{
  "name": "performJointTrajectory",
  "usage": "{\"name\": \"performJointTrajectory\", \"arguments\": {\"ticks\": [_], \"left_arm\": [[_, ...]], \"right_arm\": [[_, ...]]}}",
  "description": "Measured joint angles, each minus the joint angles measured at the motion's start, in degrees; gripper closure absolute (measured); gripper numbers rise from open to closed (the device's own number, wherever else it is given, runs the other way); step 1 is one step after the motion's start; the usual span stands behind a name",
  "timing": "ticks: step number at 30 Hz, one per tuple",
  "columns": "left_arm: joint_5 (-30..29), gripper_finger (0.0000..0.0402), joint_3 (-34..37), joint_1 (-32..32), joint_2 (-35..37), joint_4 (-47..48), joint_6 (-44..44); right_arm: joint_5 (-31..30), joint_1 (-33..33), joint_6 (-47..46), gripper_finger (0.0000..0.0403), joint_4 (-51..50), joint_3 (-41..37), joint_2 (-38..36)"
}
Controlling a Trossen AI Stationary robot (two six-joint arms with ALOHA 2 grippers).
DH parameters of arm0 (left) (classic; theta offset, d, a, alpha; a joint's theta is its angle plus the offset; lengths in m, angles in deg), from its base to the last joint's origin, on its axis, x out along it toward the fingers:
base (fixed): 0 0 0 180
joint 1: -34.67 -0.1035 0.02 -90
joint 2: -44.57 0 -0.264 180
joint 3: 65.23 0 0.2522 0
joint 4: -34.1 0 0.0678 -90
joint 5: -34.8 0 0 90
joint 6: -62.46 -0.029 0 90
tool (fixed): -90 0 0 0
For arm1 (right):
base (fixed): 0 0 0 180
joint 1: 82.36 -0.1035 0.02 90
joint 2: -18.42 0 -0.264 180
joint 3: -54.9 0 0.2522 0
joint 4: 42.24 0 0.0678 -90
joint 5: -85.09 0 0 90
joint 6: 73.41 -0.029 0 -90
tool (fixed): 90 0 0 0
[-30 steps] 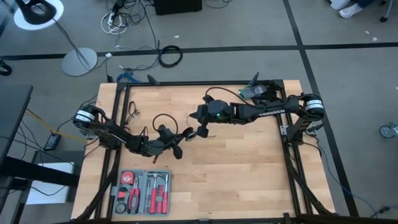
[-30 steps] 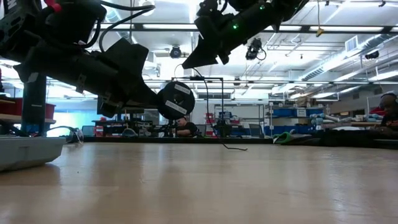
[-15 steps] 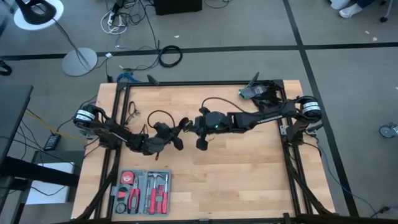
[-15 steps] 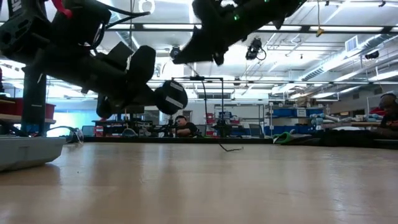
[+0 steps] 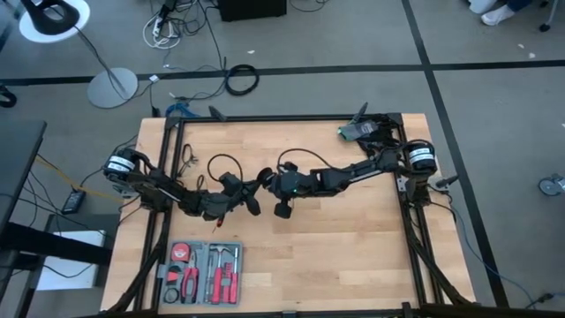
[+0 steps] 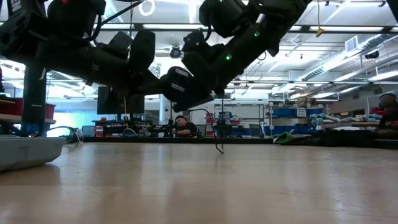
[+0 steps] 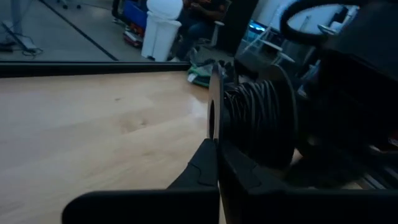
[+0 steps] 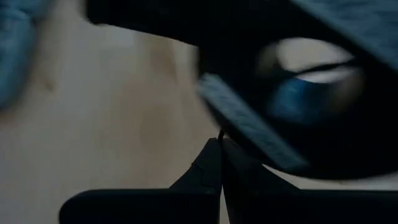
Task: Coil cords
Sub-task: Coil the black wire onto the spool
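One black cord [image 5: 222, 162] loops above the table [image 5: 353, 247] left of its middle, wound onto one round spool [image 7: 258, 121] that the left tool [image 5: 250, 196] holds clamped between its fingers. The right tool [image 5: 269, 181] sits just beside it, fingers pressed together on the cord's thin strand. One tool kit [image 5: 201, 272] lies near the front left corner of the pale wood table; a workshop with shelving fills the room behind.

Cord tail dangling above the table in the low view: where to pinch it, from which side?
Probably the straight vertical stretch of the cord, above its curled tip: it hangs loose and clear of the table. Come in level from the side away from the puck, since the left gripper holding it crowds that side.
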Motion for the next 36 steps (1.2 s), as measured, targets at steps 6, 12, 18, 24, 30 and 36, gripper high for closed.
{"name": "performJointTrajectory", "arguments": {"ticks": [6, 12, 18, 24, 30, 36], "left_arm": [[-0.1, 0.0401, 0.0, 1.2, 0.0, -0.3, -1.3], [-4.0, 0.0401, 2.0, 2.9, 0.0, -1.3, -0.5], [-6.2, 0.0401, 4.9, 4.9, 0.1, -4.5, 0.6], [-6.2, 0.0401, 5.3, 5.4, 0.1, -4.2, 1.0], [-6.3, 0.0401, 5.3, 5.4, 0.1, -5.1, 0.7], [-6.4, 0.0401, 5.3, 5.4, 0.1, -5.9, 0.2]], "right_arm": [[-1.2, 1.8, 0.7, 0.0400, -5.7, 0.0, -3.3], [5.2, 2.6, 0.2, 0.0378, -7.0, -0.7, -3.5], [7.6, 2.6, -2.9, 0.0360, 10.2, -10.4, -3.5], [8.5, 2.1, -9.0, 0.0359, 31.6, -21.8, -2.5], [8.6, 0.8, -11.1, 0.0358, 35.5, -25.0, -2.6], [8.6, 0.7, -12.6, 0.0366, 34.4, -25.0, -2.6]]}}
